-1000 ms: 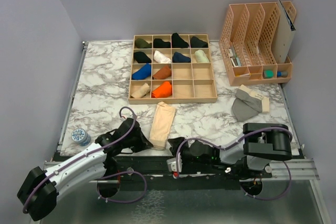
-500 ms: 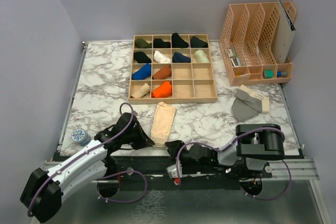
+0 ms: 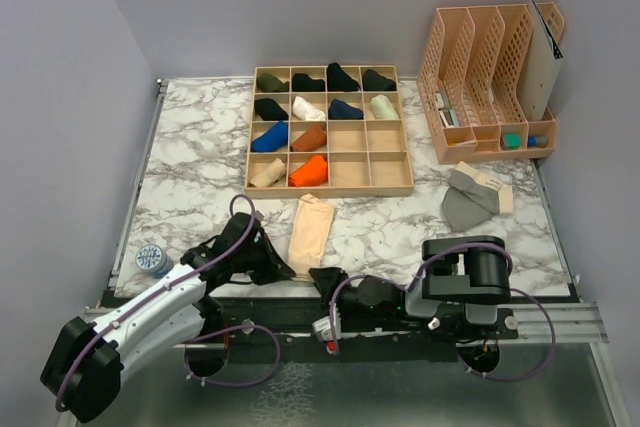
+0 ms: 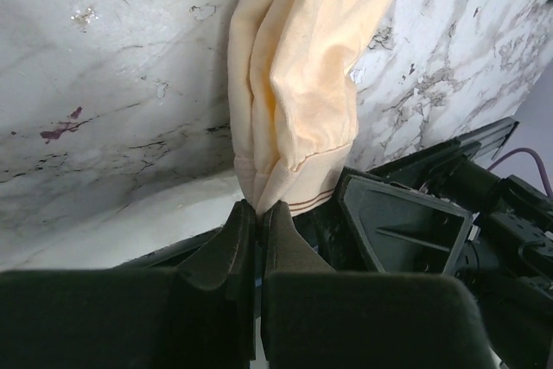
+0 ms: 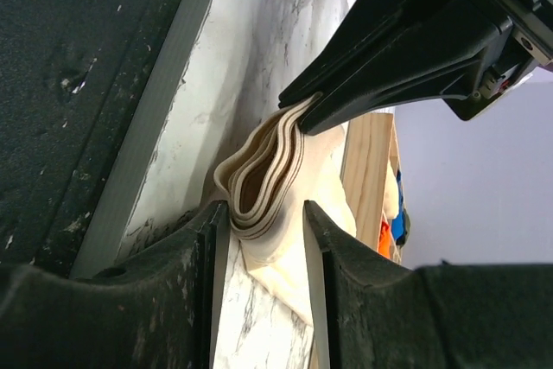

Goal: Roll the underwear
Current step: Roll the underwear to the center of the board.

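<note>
Beige underwear (image 3: 310, 229), folded long, at the middle of the desk's (image 3: 200, 167) near edge. Left tool (image 4: 258, 211) is clamped on its near hem. Right tool (image 5: 263, 213) has slid left and narrowed — half-wide, straddling that hem — so rolling can likely begin. Grey underwear (image 3: 468, 202) lies near the right edge.

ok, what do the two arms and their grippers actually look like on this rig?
Left arm: pale grey shell links between round black joints. Right arm: mostly black, with one grey link. Purple cables loop along both. Left gripper and right gripper: matte black, each with two flat, wedge-shaped fingers, lightly scuffed with pale specks.
</note>
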You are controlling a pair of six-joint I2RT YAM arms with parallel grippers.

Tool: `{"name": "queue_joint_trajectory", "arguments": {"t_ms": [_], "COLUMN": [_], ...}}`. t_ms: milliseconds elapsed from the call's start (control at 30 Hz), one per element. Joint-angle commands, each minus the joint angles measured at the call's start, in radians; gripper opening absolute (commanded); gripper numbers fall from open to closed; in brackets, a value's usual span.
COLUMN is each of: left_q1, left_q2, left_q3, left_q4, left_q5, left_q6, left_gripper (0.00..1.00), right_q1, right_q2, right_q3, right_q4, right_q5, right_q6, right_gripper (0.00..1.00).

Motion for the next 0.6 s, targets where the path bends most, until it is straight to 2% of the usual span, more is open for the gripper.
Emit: {"name": "queue_joint_trajectory", "arguments": {"t_ms": [0, 567], "left_q1": [0.008, 0.067], "left_q2": [-0.013, -0.033], "left_q3": [-0.002, 0.009], "left_q4": [0.031, -0.006], "left_q5": [0.04, 0.068], "left_q6": [-0.008, 0.025], "left_gripper": [0.0, 0.0], "right_q1": [0.008, 0.009], "right_q2": [0.024, 0.072], "right_q3": [0.019, 0.022], "right_q4": [0.052, 0.099], "right_q5": [0.002, 0.02], "right_q6": [-0.03, -0.017], "right_gripper": [0.41, 0.39]}}
